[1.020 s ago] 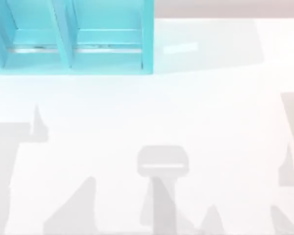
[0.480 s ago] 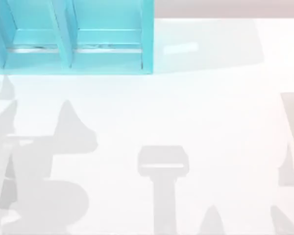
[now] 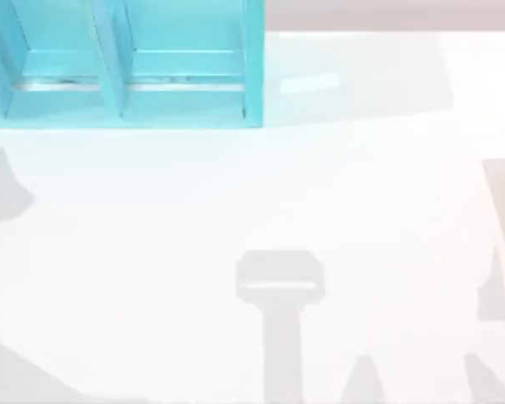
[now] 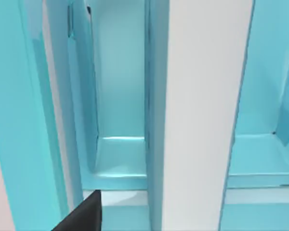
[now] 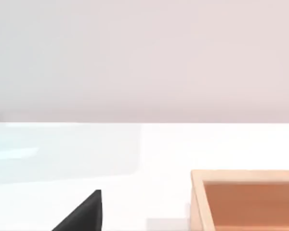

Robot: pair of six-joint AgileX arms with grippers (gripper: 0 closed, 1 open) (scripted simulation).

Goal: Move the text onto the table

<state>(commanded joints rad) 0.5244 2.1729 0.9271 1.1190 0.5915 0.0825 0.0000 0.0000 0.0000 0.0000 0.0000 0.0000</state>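
The text point(image 4: 207, 110) stands upright in the teal shelf point(image 4: 19, 120), seen close up in the left wrist view as a broad white-grey band of page edges with a thin teal cover beside it. One dark fingertip point(image 4: 84, 216) of my left gripper shows in front of the shelf, short of the text. The table point(image 3: 362, 210) is the wide white surface in front of the shelf point(image 3: 252, 67). My right gripper's dark fingertip point(image 5: 84, 214) hovers over the table point(image 5: 159, 154), away from the shelf.
An open wooden box point(image 5: 197, 202) sits on the table near my right gripper. The shelf has several compartments split by teal dividers. Grey arm shadows lie along the table's left, front and right edges.
The large shadow on the table's left side has shrunk and slid toward the left edge. The shadows in the middle and at the right have stayed put.
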